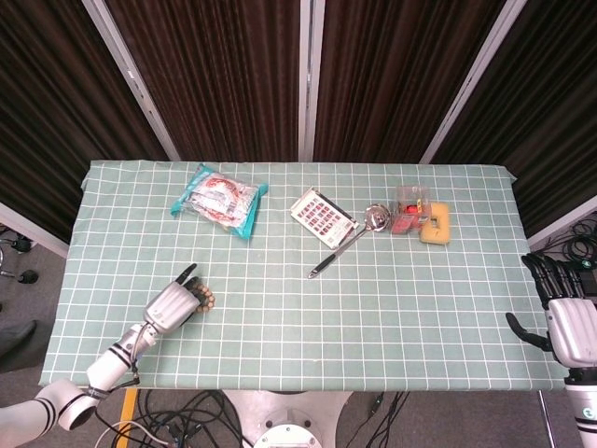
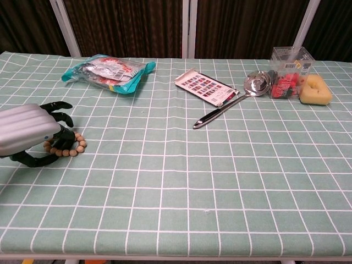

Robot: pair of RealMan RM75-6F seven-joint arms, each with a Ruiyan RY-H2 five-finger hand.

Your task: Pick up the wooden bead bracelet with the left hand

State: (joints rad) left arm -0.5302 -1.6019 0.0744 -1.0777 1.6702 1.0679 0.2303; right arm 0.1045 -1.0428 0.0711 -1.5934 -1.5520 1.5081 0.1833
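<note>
The wooden bead bracelet [image 2: 77,146] lies on the green checked cloth near the table's front left. My left hand [image 2: 28,131] is on it, fingers curled down over the ring's left part and thumb closing from below; the right beads still show. From above, the left hand [image 1: 173,304] covers most of the bracelet [image 1: 209,301]. Whether the ring has left the cloth I cannot tell. My right hand [image 1: 570,321] hangs off the table's right edge with fingers spread and holds nothing.
A snack bag [image 2: 107,71] lies at the back left. A printed card [image 2: 204,86], a metal ladle [image 2: 230,104], a clear box [image 2: 290,70] and a yellow sponge [image 2: 315,89] sit toward the back right.
</note>
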